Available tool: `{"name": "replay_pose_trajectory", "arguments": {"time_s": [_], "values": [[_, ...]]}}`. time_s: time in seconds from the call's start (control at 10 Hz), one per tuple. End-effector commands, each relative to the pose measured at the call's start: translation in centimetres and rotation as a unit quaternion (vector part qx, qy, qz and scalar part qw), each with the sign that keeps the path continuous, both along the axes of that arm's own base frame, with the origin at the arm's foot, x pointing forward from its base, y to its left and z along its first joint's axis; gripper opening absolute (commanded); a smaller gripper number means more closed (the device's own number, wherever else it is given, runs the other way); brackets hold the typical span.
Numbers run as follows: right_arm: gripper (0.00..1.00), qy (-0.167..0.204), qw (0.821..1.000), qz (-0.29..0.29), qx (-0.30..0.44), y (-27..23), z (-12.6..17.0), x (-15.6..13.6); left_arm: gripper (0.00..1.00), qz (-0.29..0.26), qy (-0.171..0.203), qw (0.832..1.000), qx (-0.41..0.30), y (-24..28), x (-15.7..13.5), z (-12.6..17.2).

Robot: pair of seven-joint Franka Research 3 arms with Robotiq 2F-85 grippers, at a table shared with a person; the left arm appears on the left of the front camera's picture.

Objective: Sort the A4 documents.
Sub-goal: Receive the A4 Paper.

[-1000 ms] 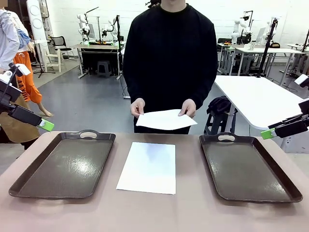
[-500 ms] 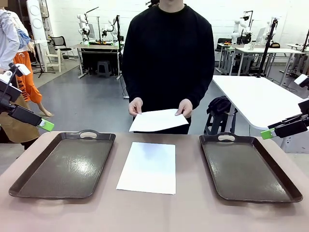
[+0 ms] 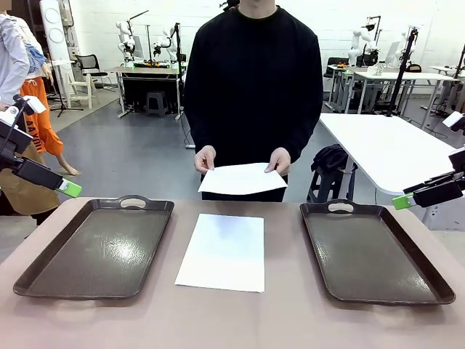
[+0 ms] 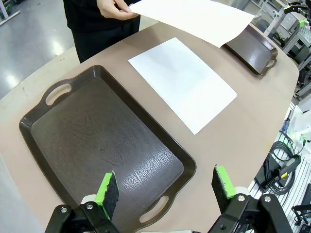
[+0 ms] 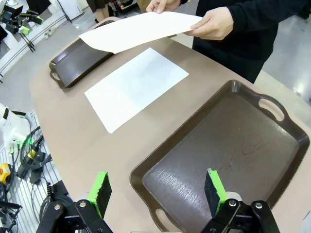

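Observation:
One white A4 sheet [image 3: 222, 251] lies flat on the table between two dark trays; it also shows as a sheet [image 4: 182, 81] and a sheet [image 5: 137, 86] in the wrist views. The person at the far side holds a second sheet [image 3: 242, 179] in both hands, above the table's far edge, seen too as a held sheet [image 4: 192, 17] and held sheet [image 5: 138, 30]. My left gripper [image 4: 165, 187] is open and hovers over the left tray [image 4: 97, 141]. My right gripper [image 5: 156, 190] is open above the right tray [image 5: 228, 155]. Both hold nothing.
The left tray [image 3: 98, 247] and right tray [image 3: 374, 251] are bare inside. My left gripper's finger [image 3: 70, 188] and my right gripper's finger [image 3: 402, 201] hang above the table. A white table [image 3: 389, 145] stands behind on the right. Cables [image 5: 24, 145] lie below the table edge.
The person's held sheet has shifted slightly, left then back toward the middle. Neither arm has moved.

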State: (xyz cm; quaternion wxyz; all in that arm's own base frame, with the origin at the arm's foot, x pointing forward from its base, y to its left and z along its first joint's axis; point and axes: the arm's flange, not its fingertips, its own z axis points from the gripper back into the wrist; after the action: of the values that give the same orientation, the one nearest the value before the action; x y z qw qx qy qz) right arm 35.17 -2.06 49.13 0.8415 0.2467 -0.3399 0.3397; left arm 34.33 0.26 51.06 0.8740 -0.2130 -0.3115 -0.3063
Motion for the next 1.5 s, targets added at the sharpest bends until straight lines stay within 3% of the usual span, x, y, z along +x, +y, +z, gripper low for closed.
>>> {"name": "replay_pose_trajectory", "arguments": {"time_s": [0.0, 1.4], "values": [[1.00, -0.006, 1.000, 0.007, 0.010, 0.01, -0.08, 0.48, 1.00, -0.006, -0.003, 1.000, -0.004, 0.23, 0.07, -0.08], [1.00, -0.006, 1.000, 0.007, 0.010, 0.01, -0.08, 0.48, 1.00, -0.006, -0.003, 1.000, -0.004, 0.23, 0.07, -0.08]]}}
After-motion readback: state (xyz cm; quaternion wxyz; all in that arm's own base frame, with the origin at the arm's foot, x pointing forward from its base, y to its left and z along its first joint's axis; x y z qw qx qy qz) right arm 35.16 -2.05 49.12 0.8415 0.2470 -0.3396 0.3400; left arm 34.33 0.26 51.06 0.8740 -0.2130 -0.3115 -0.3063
